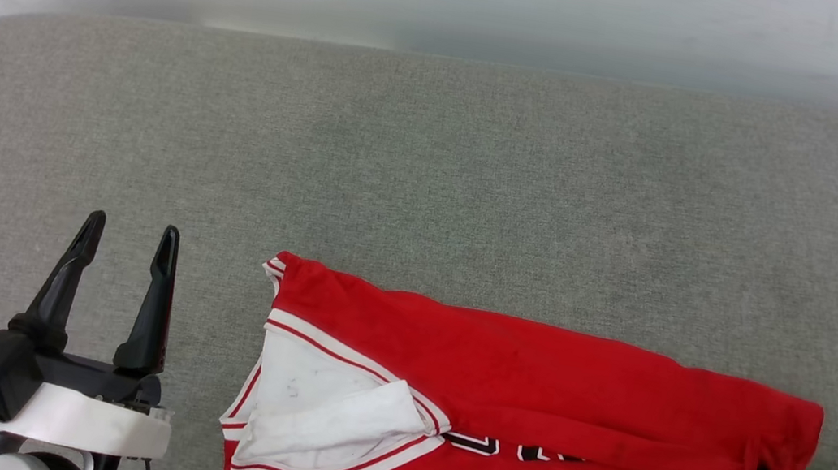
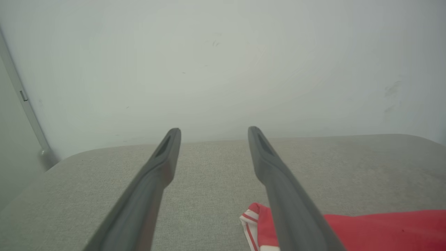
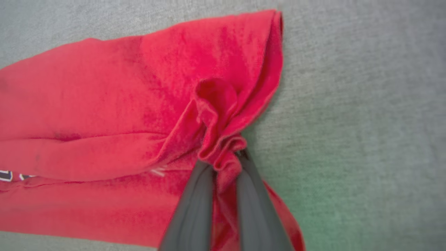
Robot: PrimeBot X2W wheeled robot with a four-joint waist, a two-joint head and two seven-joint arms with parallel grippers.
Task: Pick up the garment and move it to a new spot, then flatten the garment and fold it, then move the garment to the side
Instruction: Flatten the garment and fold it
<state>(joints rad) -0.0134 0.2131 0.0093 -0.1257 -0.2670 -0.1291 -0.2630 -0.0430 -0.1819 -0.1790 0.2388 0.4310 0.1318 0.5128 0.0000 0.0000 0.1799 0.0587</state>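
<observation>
A long red jersey-style shirt with a white sleeve and red-and-white striped trim point(image 1: 529, 382) lies folded lengthwise into a narrow band on the grey woven padded surface point(image 1: 428, 171).

The right gripper point(image 3: 224, 158) is pinched tight on the plain red end of it. A bunch of cloth is squeezed between its two dark fingers point(image 3: 195, 209) and puckers up just past their tips. From there the folds fan away ahead of the fingers and off to their left. To their right the surface is bare. Far out to the left of these fingers a scrap of black white-outlined lettering point(image 3: 7, 175) peeks from under the fold.

The left gripper point(image 1: 133, 224) stands at the other end, near the striped white-sleeved end but apart from it. Its two long fingers are spread wide with nothing between them. In the left wrist view the striped corner of the shirt shows low down, partly hidden behind the right-hand finger. Between and beyond the tips are grey fabric and then a pale wall point(image 2: 223, 52). I cannot tell whether these fingers touch the surface.
</observation>
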